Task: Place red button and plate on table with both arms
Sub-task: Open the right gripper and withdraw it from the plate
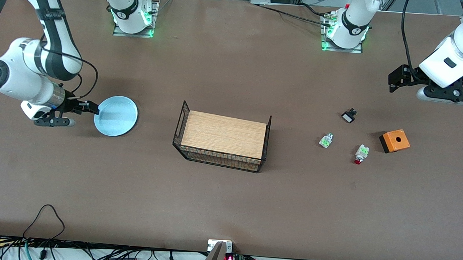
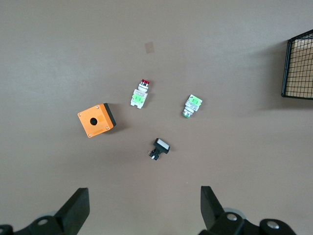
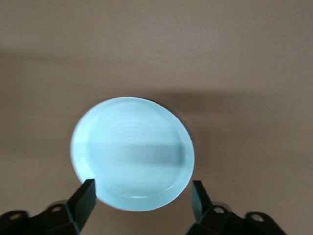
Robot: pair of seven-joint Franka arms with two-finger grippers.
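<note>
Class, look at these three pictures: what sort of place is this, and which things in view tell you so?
Most likely a robotics lab bench. Two white arms are bolted along one edge of a bare brown table, cables and electronics line the edge nearest the front camera, and only test props lie out: a pale blue plate, a wire rack, small button parts.

A round pale blue shallow plate point(image 1: 116, 115) is seen on a matte brown tabletop point(image 1: 228, 193). A red cap and green label are borne by a tiny whitish push-button part point(image 1: 360, 154).

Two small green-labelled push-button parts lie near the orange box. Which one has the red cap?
The red-capped button part, the one lying closer to the orange box and nearer the front camera. The other green-labelled part, toward the wire rack, shows no red.
</note>
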